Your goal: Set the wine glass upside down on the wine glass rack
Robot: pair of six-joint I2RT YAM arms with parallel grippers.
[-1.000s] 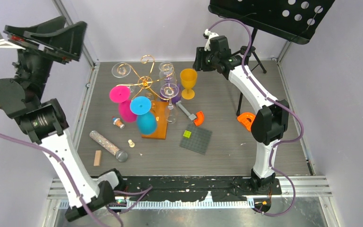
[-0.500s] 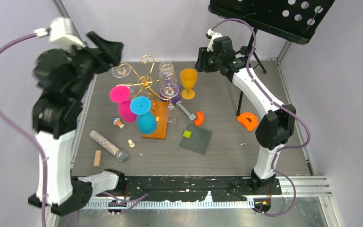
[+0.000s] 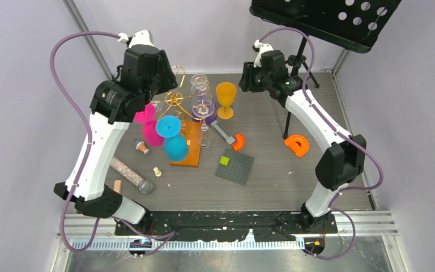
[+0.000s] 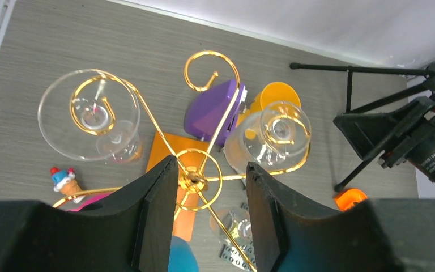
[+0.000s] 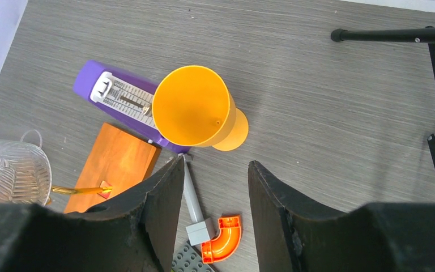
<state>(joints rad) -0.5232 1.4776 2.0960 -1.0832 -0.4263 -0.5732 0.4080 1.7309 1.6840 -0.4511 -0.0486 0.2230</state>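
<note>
The wine glass rack (image 3: 174, 97) is a gold wire stand with scroll arms on an orange base (image 3: 188, 153). Clear glasses (image 4: 88, 113) (image 4: 274, 136), a pink one (image 3: 144, 116) and a blue one (image 3: 171, 136) hang upside down on it. An orange-yellow wine glass (image 3: 225, 96) (image 5: 195, 107) stands upright on the table just right of the rack. My left gripper (image 4: 210, 164) hovers over the rack's hub (image 4: 195, 178), jaws apart and holding nothing. My right gripper (image 5: 214, 164) is open and empty, high above the table beside the orange-yellow glass.
A purple metronome (image 5: 119, 99) stands between rack and orange-yellow glass. A black music stand (image 3: 323, 17) fills the back right, its tripod legs (image 5: 396, 35) on the table. Orange curved pieces (image 3: 239, 140) (image 3: 295, 144), a grey stud plate (image 3: 235, 166), a glitter tube (image 3: 129, 174) and a wooden block (image 3: 116, 188) lie nearer.
The left arm has swung in from the far left to above the rack, its jaws narrowing on the way. The right arm has shifted slightly to the right.
</note>
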